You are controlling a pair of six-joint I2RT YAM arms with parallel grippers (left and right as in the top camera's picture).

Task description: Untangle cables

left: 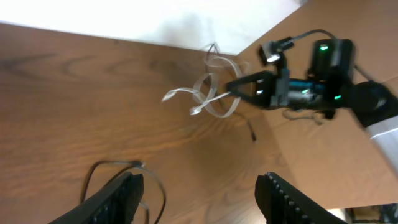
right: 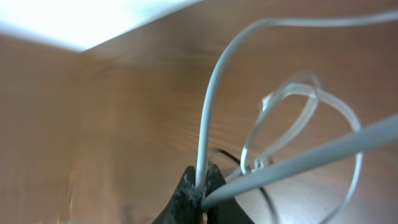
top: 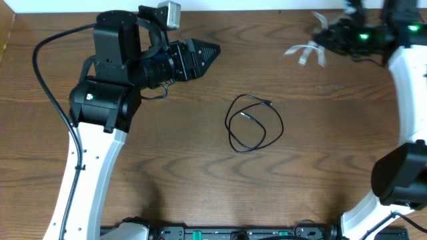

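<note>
My right gripper [right: 200, 185] is pinched tight on the white cable [right: 211, 106], whose loops trail out near the far right corner of the table [top: 200, 193]. My left gripper [left: 199, 199] hangs with its fingers spread, holding nothing. A black cable [top: 253, 123] lies looped mid-table, well apart from the white one.
</note>
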